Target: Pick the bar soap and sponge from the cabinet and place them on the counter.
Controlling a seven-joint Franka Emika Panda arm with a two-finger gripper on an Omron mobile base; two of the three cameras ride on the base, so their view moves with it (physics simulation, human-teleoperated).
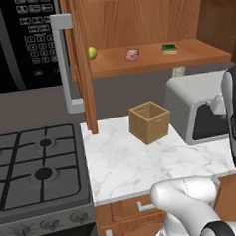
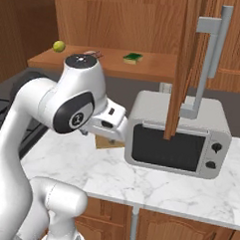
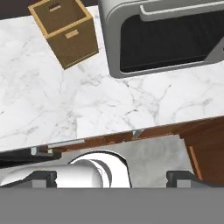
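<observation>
Far left: black gas stovetop (image 1: pixel 36 165), with the black microwave control panel (image 1: pixel 34 33) above it. Cabinet (image 1: pixel 81 62) door stands open, its grey bar handle (image 1: pixel 64 64) facing the room.

On the cabinet shelf (image 1: pixel 151 63), left to right: yellow-green round fruit (image 1: pixel 92 53) at the left end, bar soap (image 1: pixel 132 54) near the middle, sponge (image 1: pixel 169 48) to the right of it. All three apart from one another, none touched.

Below, on the white marble desk (image 1: pixel 128 164): open wooden box (image 1: pixel 149 122) near the middle, grey toaster oven (image 1: pixel 199 109) just to its right.

Arm: rises from the near edge of the desk, elbow high, forearm folded back and the hand pointing down. In the right base view the wrist sits level with the toaster oven front, well below the shelf.

Tool (image 3: pixel 111 177): two dark fingertips (image 3: pixel 41 177) spread wide apart at the bottom of the hand view, nothing between them. It hangs over the near edge of the desk, looking down at the marble, the box and the toaster oven.
</observation>
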